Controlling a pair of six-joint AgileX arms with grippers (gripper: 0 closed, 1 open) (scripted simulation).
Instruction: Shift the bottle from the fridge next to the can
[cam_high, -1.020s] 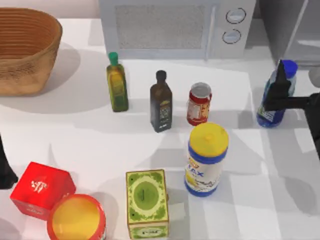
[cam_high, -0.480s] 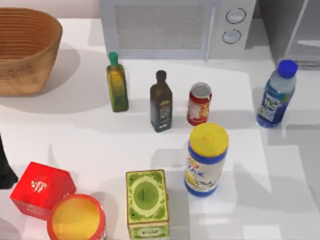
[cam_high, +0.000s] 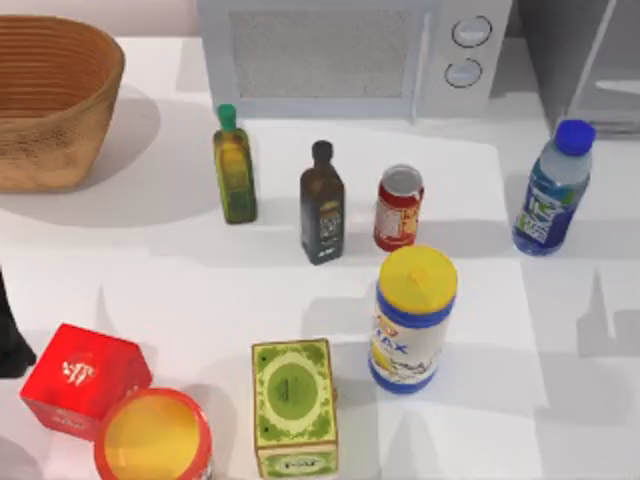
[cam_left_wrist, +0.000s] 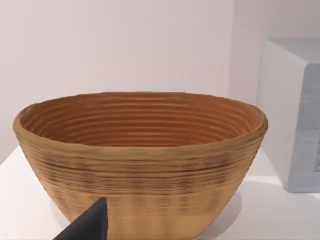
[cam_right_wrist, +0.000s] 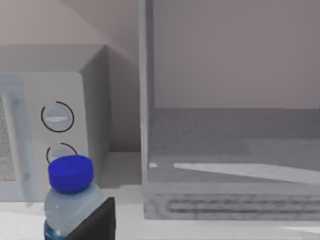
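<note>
Near the table's right edge: bottle upright, ungripped, just in front of the fridge, well apart from the can; placement beside can judged not done. Left gripper parked facing a basket. Right gripper beside bottle cap; finger state of both cut off, cannot tell.

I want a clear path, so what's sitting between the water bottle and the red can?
Nothing: in the top view, bare white table lies between the bottle and the can.

white table carries bottle, can, basket, microwave.
</note>
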